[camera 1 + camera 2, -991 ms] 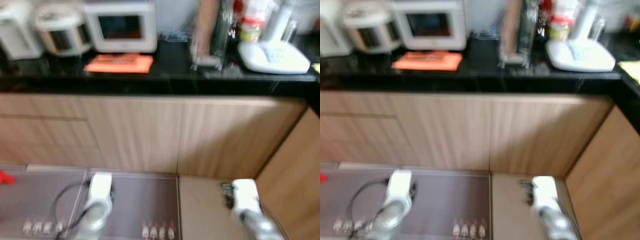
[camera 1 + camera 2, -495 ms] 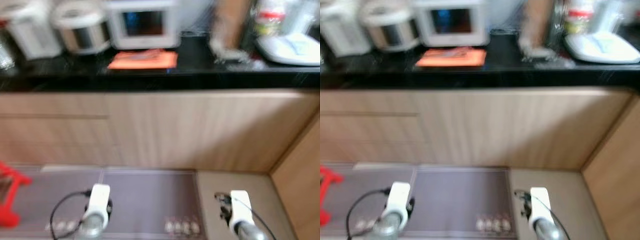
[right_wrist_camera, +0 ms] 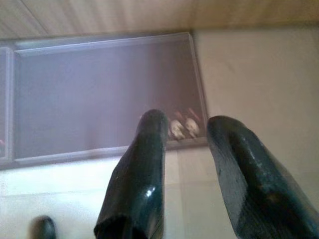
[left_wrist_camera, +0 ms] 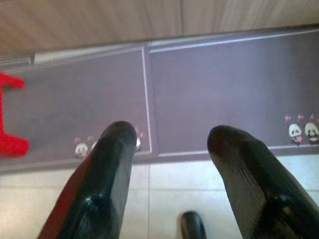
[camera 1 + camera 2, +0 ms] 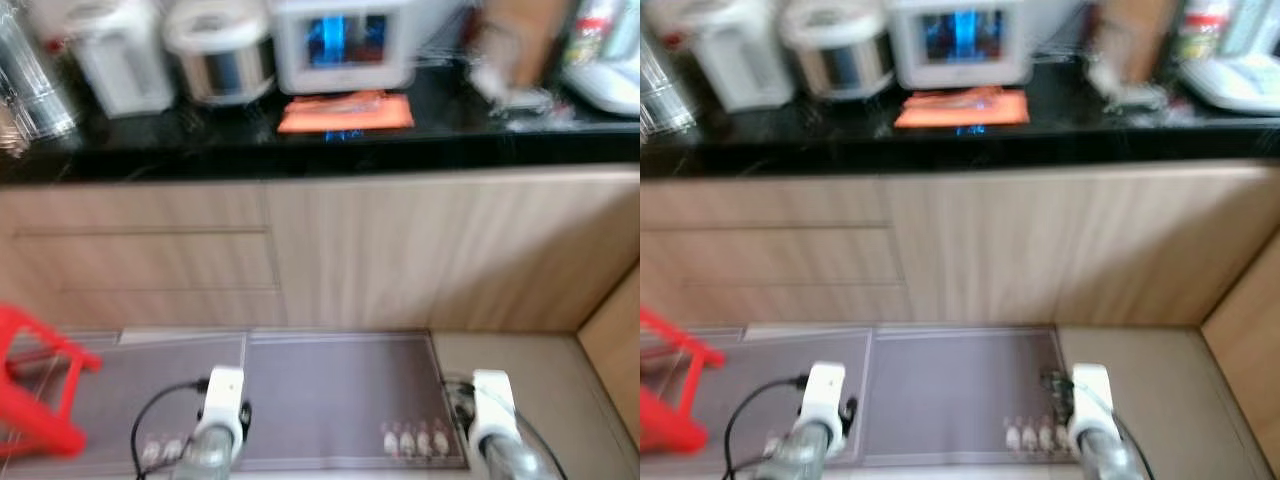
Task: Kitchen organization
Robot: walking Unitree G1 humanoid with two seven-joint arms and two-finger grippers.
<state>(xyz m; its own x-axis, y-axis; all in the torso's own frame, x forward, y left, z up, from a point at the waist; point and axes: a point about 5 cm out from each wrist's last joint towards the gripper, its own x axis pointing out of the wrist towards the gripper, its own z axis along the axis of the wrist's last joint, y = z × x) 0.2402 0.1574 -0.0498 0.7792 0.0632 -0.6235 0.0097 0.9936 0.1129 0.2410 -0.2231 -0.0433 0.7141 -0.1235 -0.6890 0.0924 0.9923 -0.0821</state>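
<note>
Below, two purple floor mats [image 5: 340, 395] — one red stool [image 5: 40, 375] beside.

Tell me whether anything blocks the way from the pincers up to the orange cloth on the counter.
Nothing visible does. Both the left pincer and right pincer hang open, well above the floor mats. The orange cloth lies in the open near the counter's front edge, before the white appliance.

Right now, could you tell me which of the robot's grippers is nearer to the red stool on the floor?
The left. The left gripper hangs over the grey mat with the red stool off to its left; the right gripper hangs over the mat's far right end.
</note>
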